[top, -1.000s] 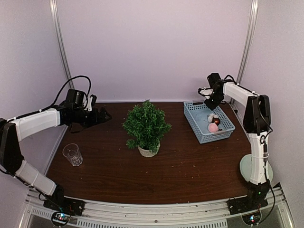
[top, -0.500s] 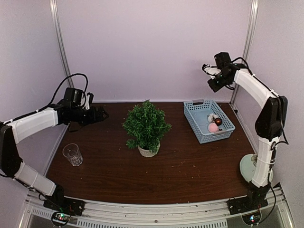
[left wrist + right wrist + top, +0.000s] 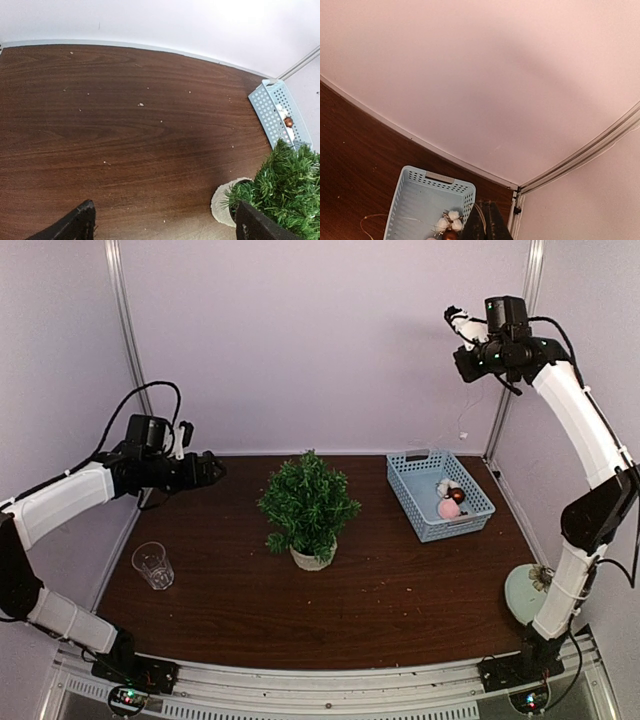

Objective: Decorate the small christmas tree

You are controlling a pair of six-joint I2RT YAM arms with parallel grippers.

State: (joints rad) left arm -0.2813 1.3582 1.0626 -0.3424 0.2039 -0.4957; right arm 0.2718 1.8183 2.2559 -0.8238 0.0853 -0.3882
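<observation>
left tool (image 3: 212, 469) gapes wide near the bushy dark-green christmas tree (image 3: 308, 502); right tool (image 3: 456, 319), raised high, pinched closed, any catch unclear.

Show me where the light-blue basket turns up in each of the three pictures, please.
Top external: the light-blue basket sits right of centre, at the table's far right.
Left wrist: the basket is at the right edge, seen at an angle, above the green sprigs.
Right wrist: the basket is at the bottom, left of centre, cut off by the frame.
Shared landmark: the brown ball lying in it.
</observation>
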